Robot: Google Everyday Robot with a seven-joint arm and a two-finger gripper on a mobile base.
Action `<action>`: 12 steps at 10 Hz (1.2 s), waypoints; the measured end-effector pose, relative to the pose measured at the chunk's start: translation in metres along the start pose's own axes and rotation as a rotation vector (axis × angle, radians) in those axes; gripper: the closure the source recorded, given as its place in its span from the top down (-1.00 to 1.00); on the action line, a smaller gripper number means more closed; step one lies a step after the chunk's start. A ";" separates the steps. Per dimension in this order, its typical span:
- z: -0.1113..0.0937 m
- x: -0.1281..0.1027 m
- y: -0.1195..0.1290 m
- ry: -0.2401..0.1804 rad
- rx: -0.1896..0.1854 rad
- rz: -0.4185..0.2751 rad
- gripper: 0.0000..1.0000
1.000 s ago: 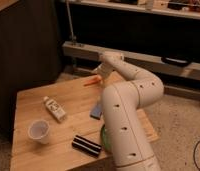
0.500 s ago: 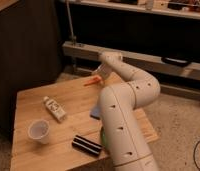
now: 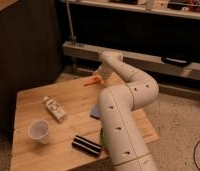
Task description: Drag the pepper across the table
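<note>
Hardly anything has shifted since the earlier view. My white arm (image 3: 127, 100) arches over the same part of the square light-wood plank table (image 3: 38, 97), and the small slender orange pepper (image 3: 91, 81) lies where it lay, at the table's far edge, in the upper middle of the frame.

My gripper (image 3: 100, 75) is down at the pepper's right end, touching it or just above it. My wrist hides the contact, so I cannot tell whether the gripper is open or closed on the pepper. I judge this low, end-on position suits a drag, since it would keep the pepper sliding on the wood rather than lifting it.

The white bottle (image 3: 54, 109) lying on its side, the pale paper cup (image 3: 39, 131) and the black block (image 3: 87, 145) sit toward the lower left, well apart from the pepper. The blue sponge (image 3: 95, 111) peeks out beside my arm.

The pepper looks thin and tapered, bright orange against the wood, its narrow tip pointing toward the frame's left. I cannot make out its stem.
</note>
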 end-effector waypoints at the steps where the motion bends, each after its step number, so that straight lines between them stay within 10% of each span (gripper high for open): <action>1: 0.000 -0.001 -0.001 -0.001 0.000 0.000 -0.11; 8: -0.002 -0.002 0.000 -0.005 0.000 -0.003 -0.33; 12: -0.001 -0.002 0.000 -0.006 0.001 -0.003 0.12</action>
